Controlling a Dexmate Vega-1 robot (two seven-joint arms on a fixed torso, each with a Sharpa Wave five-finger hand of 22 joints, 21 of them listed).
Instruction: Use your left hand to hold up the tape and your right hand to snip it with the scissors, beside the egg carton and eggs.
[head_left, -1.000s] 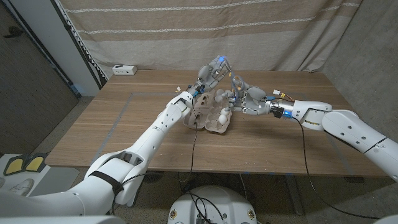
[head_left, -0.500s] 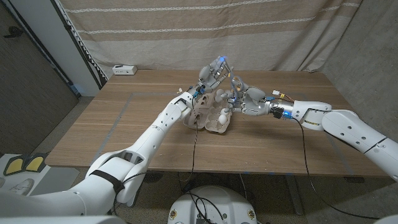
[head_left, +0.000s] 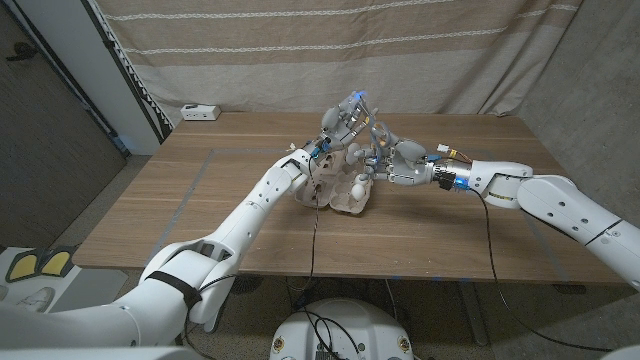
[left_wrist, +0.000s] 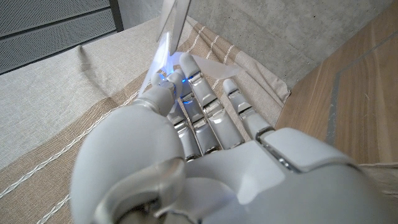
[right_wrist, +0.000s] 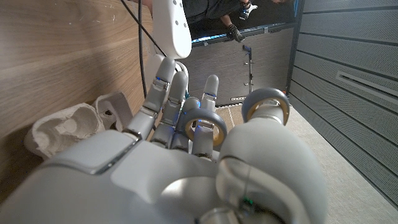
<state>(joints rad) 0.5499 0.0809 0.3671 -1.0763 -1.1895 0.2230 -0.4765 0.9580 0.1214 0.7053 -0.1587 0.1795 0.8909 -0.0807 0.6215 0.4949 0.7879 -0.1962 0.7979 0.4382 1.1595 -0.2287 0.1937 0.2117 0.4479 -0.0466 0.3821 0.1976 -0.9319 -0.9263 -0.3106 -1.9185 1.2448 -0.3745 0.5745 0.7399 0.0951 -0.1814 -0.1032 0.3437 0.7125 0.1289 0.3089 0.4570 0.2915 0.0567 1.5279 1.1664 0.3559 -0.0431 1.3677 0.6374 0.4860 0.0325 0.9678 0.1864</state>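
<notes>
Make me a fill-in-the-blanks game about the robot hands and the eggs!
1. The egg carton sits on a ____ table.
2. The left hand holds up a strip of ____.
3. The right hand has its fingers through the handles of the ____.
4. The egg in the carton is ____.

Missing words: wooden; tape; scissors; white

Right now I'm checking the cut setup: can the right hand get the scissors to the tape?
Probably yes. The left hand holds the tape up above the egg carton, and the right hand with the scissors sits just beside it, nothing between.
</notes>
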